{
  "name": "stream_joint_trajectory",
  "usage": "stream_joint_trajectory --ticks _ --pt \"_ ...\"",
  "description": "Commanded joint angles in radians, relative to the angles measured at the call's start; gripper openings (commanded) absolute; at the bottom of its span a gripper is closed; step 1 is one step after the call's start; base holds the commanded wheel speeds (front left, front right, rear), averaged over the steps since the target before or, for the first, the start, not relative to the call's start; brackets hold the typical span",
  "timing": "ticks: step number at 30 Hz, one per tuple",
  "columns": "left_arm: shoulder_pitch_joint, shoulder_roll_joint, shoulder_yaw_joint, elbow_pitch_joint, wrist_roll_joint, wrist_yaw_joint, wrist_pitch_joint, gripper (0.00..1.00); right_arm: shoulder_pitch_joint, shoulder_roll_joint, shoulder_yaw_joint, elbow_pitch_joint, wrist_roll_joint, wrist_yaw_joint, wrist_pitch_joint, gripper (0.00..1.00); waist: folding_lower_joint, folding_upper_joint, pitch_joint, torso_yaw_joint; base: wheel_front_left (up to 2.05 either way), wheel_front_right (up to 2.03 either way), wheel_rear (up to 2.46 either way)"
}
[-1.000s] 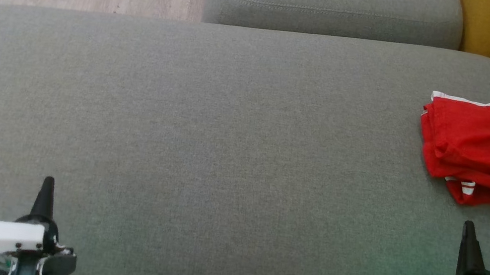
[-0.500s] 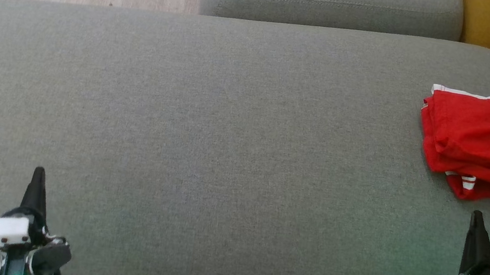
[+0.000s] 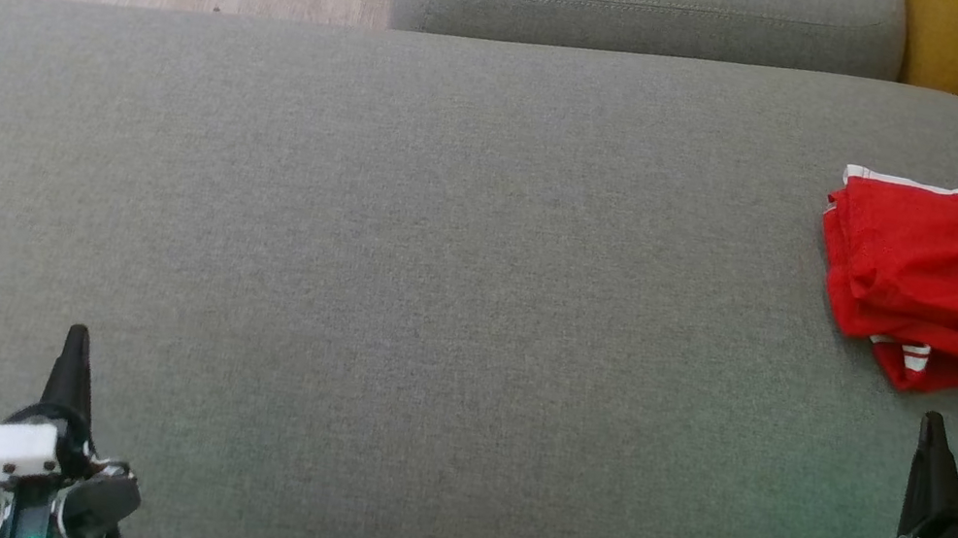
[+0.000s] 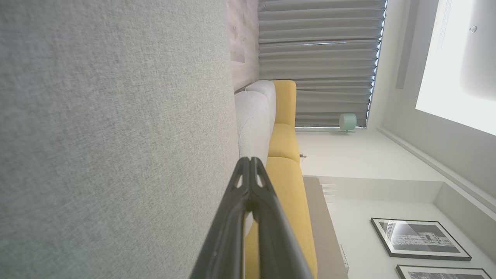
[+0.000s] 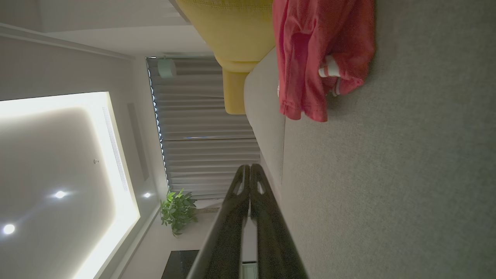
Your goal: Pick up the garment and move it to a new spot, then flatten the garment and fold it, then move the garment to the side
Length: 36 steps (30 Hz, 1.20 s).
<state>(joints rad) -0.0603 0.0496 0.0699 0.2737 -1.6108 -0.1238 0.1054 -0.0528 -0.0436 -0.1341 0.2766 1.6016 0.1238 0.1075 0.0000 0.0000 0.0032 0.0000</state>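
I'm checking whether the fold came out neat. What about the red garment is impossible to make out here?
1. Head view: the garment runs past the right edge, so its far side is cut off.
2. Right wrist view: the top edge cuts off its upper part.
3. Both views: the top layer hides the layers under it.

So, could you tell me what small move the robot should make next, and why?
Probably keep the right gripper shut and ease it back from the garment: it lies folded at the side of the cushion just ahead of that gripper, untouched, and both grippers are shut; the left gripper is far off.
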Motion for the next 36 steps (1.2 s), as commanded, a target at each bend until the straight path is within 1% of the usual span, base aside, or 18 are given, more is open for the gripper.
stream_joint_trajectory --ticks 1,36 --pt "-0.047 0.005 0.039 -0.028 -0.002 -0.007 0.004 0.0 -0.055 -0.007 0.02 -0.032 0.007 0.007 0.006 0.0 0.0 0.0 0.0 0.0 0.0 0.0 0.0" --pt "-0.048 0.003 0.041 -0.028 0.0 -0.007 0.006 0.0 -0.055 -0.007 0.02 -0.032 0.007 0.007 0.006 0.0 0.0 0.0 0.0 0.0 0.0 0.0 0.0"
